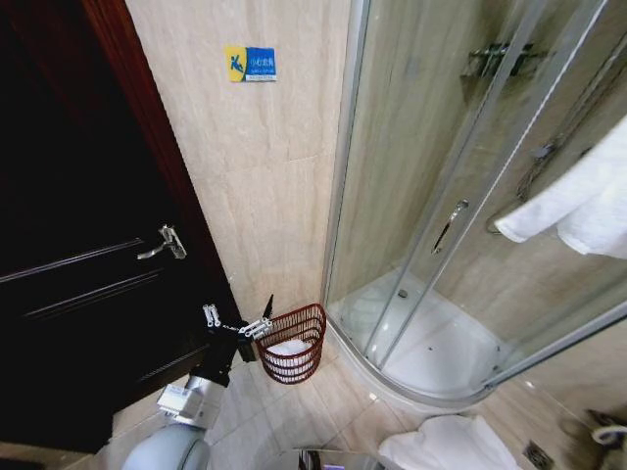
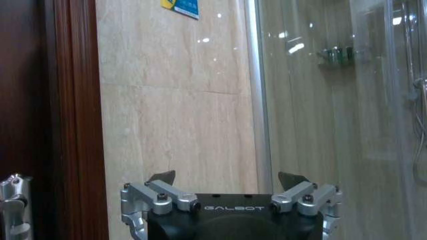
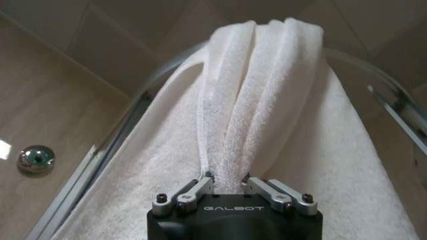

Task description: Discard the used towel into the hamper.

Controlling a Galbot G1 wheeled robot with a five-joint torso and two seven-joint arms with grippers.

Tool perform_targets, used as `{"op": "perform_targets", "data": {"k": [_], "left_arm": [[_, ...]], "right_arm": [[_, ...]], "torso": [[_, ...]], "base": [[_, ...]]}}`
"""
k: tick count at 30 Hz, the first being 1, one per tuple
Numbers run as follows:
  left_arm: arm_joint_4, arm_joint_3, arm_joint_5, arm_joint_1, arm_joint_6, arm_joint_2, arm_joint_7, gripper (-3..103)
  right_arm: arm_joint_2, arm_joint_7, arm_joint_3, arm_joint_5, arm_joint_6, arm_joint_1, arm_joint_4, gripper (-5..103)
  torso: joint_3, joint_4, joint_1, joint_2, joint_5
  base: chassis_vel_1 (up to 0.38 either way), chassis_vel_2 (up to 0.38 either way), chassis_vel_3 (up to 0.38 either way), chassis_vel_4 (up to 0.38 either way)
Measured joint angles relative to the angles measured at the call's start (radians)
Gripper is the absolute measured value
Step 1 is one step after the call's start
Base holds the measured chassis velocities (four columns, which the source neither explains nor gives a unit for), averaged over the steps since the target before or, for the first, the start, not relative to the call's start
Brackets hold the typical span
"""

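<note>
Over on the left stands a dark wooden door with a silver handle, and next to it a beige tiled wall carrying a small blue and yellow sign. Low in front of the door, the left gripper is held out with its jaws spread wide and nothing between them; in the left wrist view its fingers stand well apart, pointing at the tiled wall beside the door frame. Just beside that gripper, on the floor against the wall, sits the hamper, a small round reddish-brown basket, with something white lying inside it. Right of the hamper rises the curved glass shower stall with its white tray. Farther right, a white towel hangs over the rail on the shower glass. In the right wrist view the right gripper has its jaws closed on a bunched fold of that towel, which drapes over the top edge of the glass.
</note>
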Motion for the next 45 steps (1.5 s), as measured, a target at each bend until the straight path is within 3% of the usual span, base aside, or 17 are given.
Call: {"op": "perform_targets", "data": {"k": [13,27,36,39,45], "left_arm": [[0.000,0.000,0.000,0.000,0.000,0.000,0.000,100],[0.000,0.000,0.000,0.000,0.000,0.000,0.000,100],[0.000,0.000,0.000,0.000,0.000,0.000,0.000,100],[0.000,0.000,0.000,0.000,0.000,0.000,0.000,100],[0.000,0.000,0.000,0.000,0.000,0.000,0.000,100]], "right_arm": [[-0.031,0.015,0.109,-0.034,0.044,-0.136,0.081,11],[-0.014,-0.001,0.517,-0.004,0.064,-0.563,0.192,11],[0.100,0.008,0.764,0.026,0.086,-0.835,0.304,11],[0.174,0.010,0.857,0.028,0.106,-0.936,0.363,11],[0.278,0.005,0.923,0.044,0.132,-1.017,0.436,11]], "torso": [[0.000,0.0000,0.000,0.000,-0.0006],[0.000,-0.0001,0.000,0.000,-0.0004],[0.000,0.0001,0.000,0.000,-0.0002],[0.000,0.0001,0.000,0.000,-0.0004],[0.000,0.0001,0.000,0.000,-0.0003]], "base": [[0.000,0.000,0.000,0.000],[0.000,0.000,0.000,0.000],[0.000,0.000,0.000,0.000],[0.000,0.000,0.000,0.000],[0.000,0.000,0.000,0.000]]}}
